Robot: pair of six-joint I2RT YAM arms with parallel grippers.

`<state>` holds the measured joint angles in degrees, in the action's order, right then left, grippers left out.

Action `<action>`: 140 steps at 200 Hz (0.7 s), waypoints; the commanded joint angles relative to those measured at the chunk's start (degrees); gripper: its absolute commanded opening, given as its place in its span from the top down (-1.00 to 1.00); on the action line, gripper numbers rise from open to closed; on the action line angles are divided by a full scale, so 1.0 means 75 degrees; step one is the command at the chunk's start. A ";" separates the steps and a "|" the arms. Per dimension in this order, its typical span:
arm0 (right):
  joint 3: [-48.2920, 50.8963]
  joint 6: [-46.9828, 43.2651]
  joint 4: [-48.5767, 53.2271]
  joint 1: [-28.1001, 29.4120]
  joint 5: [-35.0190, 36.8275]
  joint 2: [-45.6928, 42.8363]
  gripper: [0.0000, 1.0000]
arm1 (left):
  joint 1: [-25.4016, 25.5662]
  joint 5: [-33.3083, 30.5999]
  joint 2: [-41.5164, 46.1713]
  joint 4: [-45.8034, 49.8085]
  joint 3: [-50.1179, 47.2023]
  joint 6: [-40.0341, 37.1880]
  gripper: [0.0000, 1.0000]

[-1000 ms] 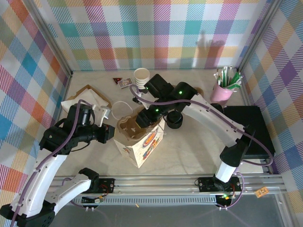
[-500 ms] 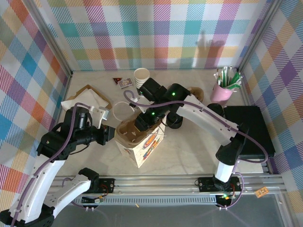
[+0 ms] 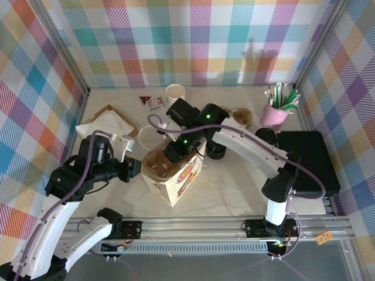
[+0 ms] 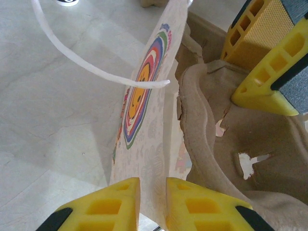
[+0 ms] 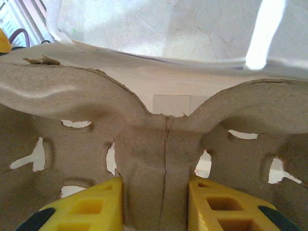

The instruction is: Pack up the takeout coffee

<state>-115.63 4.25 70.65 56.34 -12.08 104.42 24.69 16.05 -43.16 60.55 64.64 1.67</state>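
A white paper bag point(image 3: 183, 181) with a rainbow-ringed logo stands open at the table's middle. My left gripper point(image 3: 140, 168) is part open around its left wall point(image 4: 144, 96), and the paper runs between the yellow fingers of the gripper point(image 4: 153, 185). My right gripper point(image 3: 176, 153) is shut on the centre ridge of a brown pulp cup carrier point(image 5: 154, 139), which sits in the bag's mouth point(image 3: 157, 164). Its fingers point(image 4: 262, 91) are down inside the carrier point(image 4: 226, 130). Two round black things point(image 3: 215, 151) point(image 3: 266, 136) stand right of the bag. From above I cannot tell which is the takeout coffee.
A stack of lidless cream cups point(image 3: 174, 92) stands at the back, with a small card point(image 3: 153, 102) to its left. A pink holder point(image 3: 274, 114) of sachets is at back right, and a black box point(image 3: 307, 161) at right. Brown and white papers point(image 3: 108, 123) lie at left.
The right arm has swung a little to the left with the carrier at the bag's mouth. The left gripper has kept its place around the bag's wall.
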 commanded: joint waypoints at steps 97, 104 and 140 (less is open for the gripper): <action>-0.0198 -0.0348 0.0369 0.0261 0.0647 0.0226 0.36 | 0.0045 0.0279 0.0059 -0.0085 0.0053 -0.0075 0.59; -0.0203 -0.0366 0.0382 0.0284 0.0691 0.0242 0.36 | 0.0039 0.0295 0.0047 -0.0082 0.0075 -0.0072 0.59; -0.0209 -0.0432 0.0388 0.0360 0.0835 0.0290 0.36 | 0.0046 0.0366 0.0015 -0.0047 0.0131 -0.0068 0.59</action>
<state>-115.92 2.31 72.10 58.46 -6.94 106.08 24.69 17.45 -43.11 60.38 64.64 1.69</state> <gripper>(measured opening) 0.322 0.203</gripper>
